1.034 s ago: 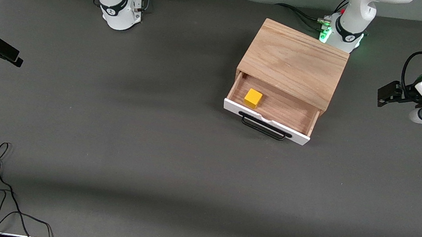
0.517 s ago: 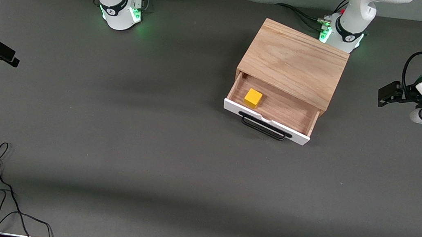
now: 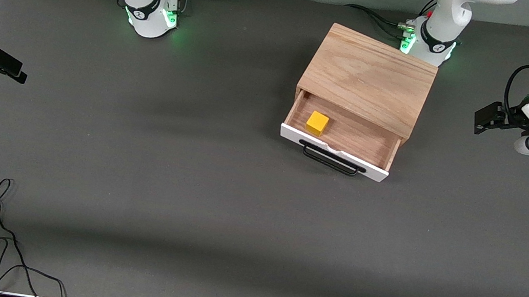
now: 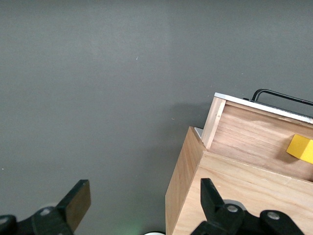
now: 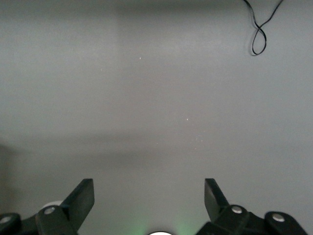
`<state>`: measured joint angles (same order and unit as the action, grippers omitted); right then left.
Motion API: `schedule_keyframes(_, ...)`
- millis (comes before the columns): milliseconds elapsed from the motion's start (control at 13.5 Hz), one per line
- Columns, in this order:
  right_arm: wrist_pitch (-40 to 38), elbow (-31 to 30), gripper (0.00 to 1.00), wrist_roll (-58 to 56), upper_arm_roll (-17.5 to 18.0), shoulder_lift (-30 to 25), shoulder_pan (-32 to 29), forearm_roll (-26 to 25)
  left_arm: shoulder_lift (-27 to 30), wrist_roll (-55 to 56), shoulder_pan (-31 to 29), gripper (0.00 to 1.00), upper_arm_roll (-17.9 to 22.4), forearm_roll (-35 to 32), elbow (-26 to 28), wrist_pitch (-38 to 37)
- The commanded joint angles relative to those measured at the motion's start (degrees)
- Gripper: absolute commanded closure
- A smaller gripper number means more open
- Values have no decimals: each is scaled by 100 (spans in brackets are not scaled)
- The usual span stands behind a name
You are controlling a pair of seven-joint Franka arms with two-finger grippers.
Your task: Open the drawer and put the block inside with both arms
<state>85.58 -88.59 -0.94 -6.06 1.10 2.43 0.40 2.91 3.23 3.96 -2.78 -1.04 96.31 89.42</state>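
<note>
Right hand (image 3: 16,74) shifted slightly; block (image 3: 317,123) unmoved

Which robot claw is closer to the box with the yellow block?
The left gripper, hanging beside the wooden box holding the block. The right gripper waits at the table's right-arm end.

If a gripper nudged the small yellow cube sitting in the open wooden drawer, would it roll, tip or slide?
The small yellow cube has flat faces, so it would probably slide, not roll. It looks rigid and squat, so tipping seems unlikely. The open wooden drawer has a smooth, bare floor, so a push would likely carry it toward a wall.
</note>
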Motion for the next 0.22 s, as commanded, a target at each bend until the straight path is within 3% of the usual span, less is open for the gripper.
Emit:
schedule_keyframes(0, 29, -35, 0, -214, -9, -49, 21, 12, 52, -77, -36, 0, -12, 42, 63, 32)
schedule_keyframes(148, 29, -44, 0, -214, -9, -40, 21, 12, 52, -77, -44, 0, -12, 34, 63, 32)
